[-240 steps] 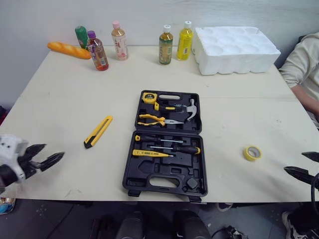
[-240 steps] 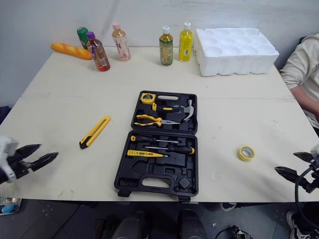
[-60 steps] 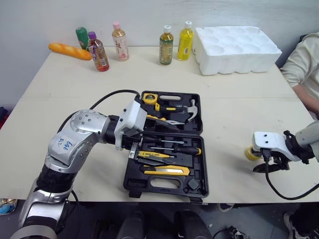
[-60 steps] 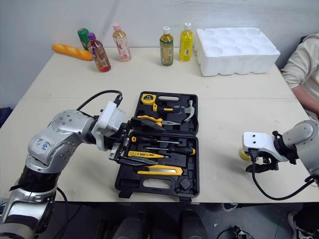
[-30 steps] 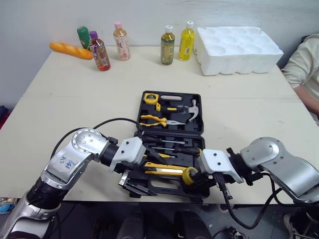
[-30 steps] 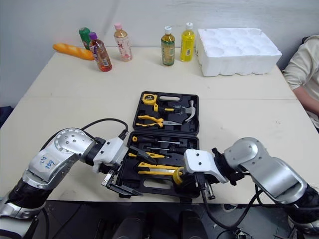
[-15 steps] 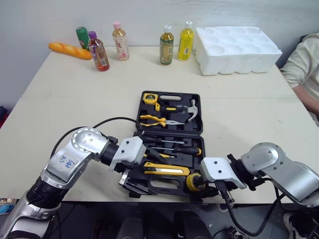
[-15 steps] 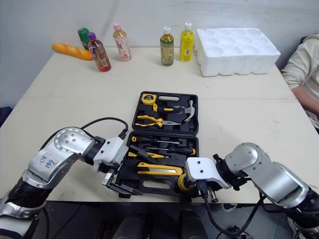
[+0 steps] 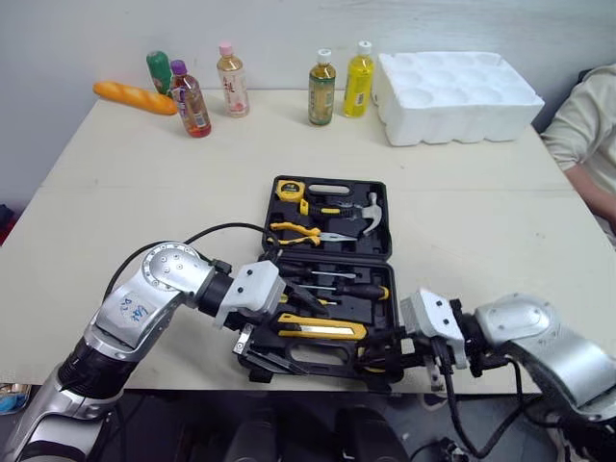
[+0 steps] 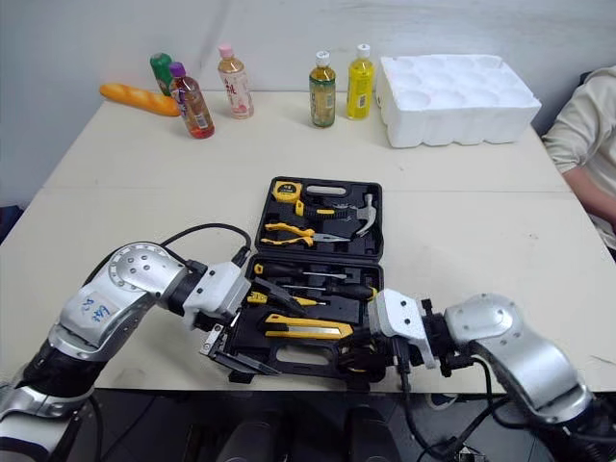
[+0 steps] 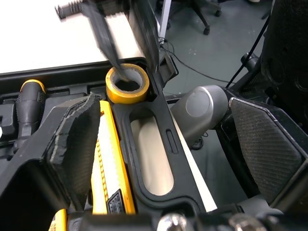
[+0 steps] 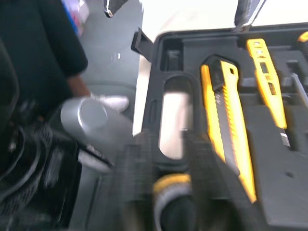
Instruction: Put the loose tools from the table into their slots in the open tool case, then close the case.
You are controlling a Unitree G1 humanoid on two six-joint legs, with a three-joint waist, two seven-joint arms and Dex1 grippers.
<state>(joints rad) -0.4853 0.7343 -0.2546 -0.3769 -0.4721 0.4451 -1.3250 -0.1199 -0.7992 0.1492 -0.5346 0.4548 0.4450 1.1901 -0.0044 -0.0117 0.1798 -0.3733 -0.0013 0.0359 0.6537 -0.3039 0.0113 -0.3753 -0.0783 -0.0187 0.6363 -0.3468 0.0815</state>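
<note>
Yellow tape ring (image 11: 126, 95) now in case (image 9: 382, 231) slot; right claw (image 9: 377, 358) just above it, not gripping; left claw (image 9: 310, 339) wide, empty.

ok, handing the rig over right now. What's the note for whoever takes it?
Left gripper: jaws open, empty, over the near left edge of the case.
Right gripper: jaws nearly shut, just above the tape, at the case's near right corner slot.
Done: knife lies in its slot. Tape is at its slot; can't tell if fully seated.
Left: press the tape down if needed, pull both arms back, close the open case.
</note>
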